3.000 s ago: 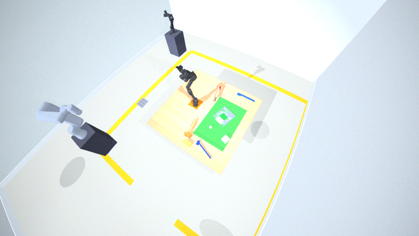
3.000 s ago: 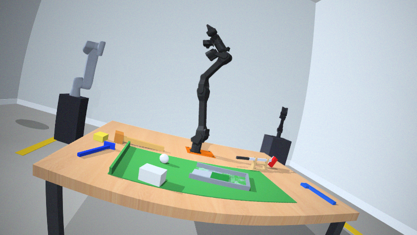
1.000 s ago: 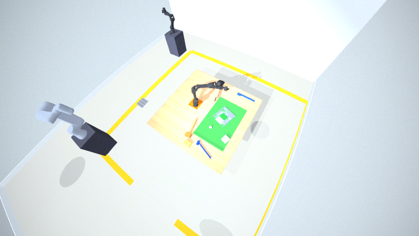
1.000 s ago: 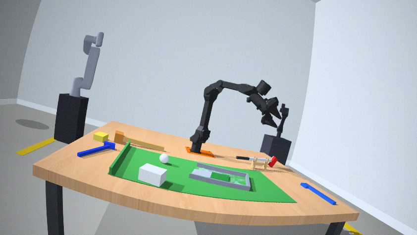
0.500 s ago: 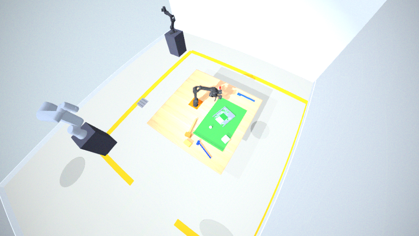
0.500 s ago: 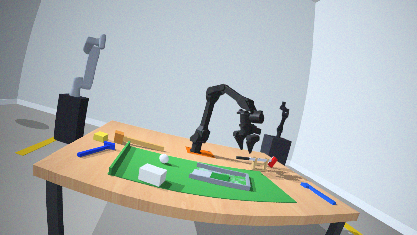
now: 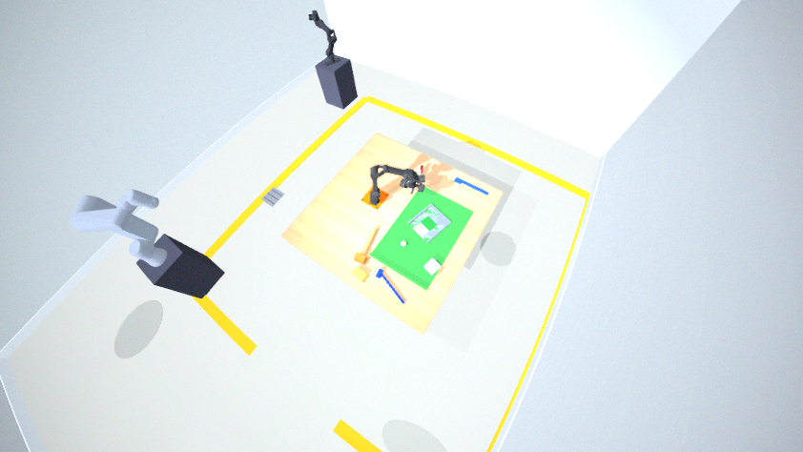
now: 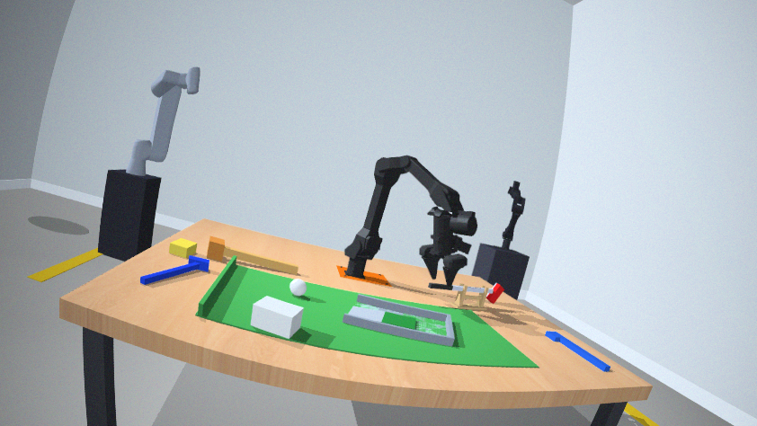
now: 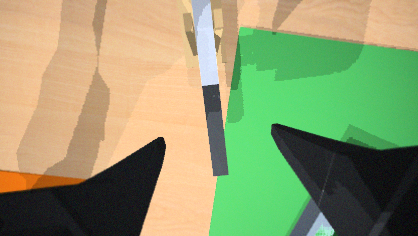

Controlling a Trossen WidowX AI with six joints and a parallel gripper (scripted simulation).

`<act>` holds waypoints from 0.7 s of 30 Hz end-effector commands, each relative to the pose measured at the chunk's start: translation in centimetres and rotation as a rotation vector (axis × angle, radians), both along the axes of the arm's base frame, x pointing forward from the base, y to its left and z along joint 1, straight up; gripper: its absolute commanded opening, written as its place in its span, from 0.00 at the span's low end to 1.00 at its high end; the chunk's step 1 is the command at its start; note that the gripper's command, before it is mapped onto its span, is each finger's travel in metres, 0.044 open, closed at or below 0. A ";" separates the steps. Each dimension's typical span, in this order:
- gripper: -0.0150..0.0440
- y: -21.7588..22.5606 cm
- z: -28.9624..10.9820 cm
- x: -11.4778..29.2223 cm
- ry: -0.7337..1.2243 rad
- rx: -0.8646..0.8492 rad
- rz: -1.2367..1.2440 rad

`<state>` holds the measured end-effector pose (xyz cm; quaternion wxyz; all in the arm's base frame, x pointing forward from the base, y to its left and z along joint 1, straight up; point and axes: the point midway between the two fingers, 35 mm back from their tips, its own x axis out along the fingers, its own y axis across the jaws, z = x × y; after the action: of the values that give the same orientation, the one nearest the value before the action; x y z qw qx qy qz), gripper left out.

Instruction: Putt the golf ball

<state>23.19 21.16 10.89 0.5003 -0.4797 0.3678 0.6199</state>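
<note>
From the white golf ball (image 8: 298, 287) on the green mat (image 8: 328, 317), I look right to my black gripper (image 8: 443, 276), fingers spread and empty, which I should centre over the red-headed putter's (image 8: 494, 292) dark grip on its counter stand before descending.

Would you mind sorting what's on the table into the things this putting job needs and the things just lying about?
Needed:
red putter on its small wooden stand
golf ball
green mat
raised green
open gripper, above the putter's grip

Lying about:
white block
two blue putters
tan putter
yellow block
</note>
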 end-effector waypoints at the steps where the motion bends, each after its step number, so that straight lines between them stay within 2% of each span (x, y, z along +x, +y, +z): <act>1: 1.00 0.0 -1.2 -0.1 0.004 0.000 0.003; 21: 1.00 0.1 -4.2 0.0 0.004 0.000 0.003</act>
<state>23.27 21.24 7.25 0.5005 -0.4799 0.3671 0.6200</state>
